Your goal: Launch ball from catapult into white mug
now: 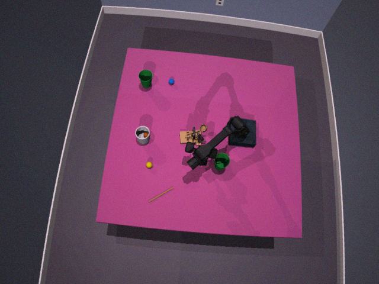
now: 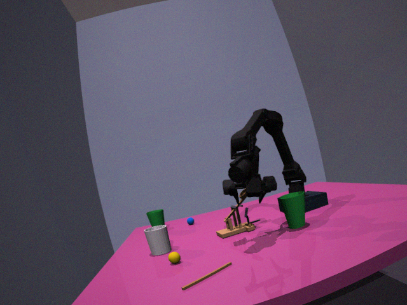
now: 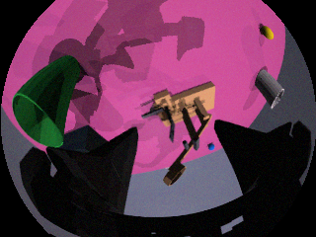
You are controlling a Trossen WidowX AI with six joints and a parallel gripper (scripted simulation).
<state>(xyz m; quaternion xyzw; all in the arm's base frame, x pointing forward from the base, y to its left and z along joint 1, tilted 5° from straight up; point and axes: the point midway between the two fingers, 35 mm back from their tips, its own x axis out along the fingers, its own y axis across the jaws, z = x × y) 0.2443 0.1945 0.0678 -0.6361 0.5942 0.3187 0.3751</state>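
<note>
The orange ball [image 1: 145,134] shows inside the white mug [image 1: 143,141] [image 2: 158,241] [image 3: 269,87], which stands upright; the ball is hidden behind the mug's wall in the exterior view. The wooden catapult [image 1: 184,137] [image 2: 226,232] [image 3: 203,97] stands on the table with its throwing arm tilted up and its round cup [image 1: 203,128] [image 3: 174,176] empty. My gripper [image 2: 248,201] [image 3: 178,127] is open and empty, above and beside the catapult, fingers pointing down. In the top view the arm hides its fingertips.
A green cup [image 1: 221,161] [image 2: 294,211] [image 3: 46,104] stands close to the gripper, near the arm's dark base [image 1: 241,140]. Another green cup [image 1: 145,78] [image 2: 156,216] and a blue ball [image 1: 171,81] [image 2: 190,220] are farther off. A yellow ball [image 1: 148,165] [image 2: 174,257] and a thin stick [image 1: 160,194] [image 2: 206,276] lie on the table.
</note>
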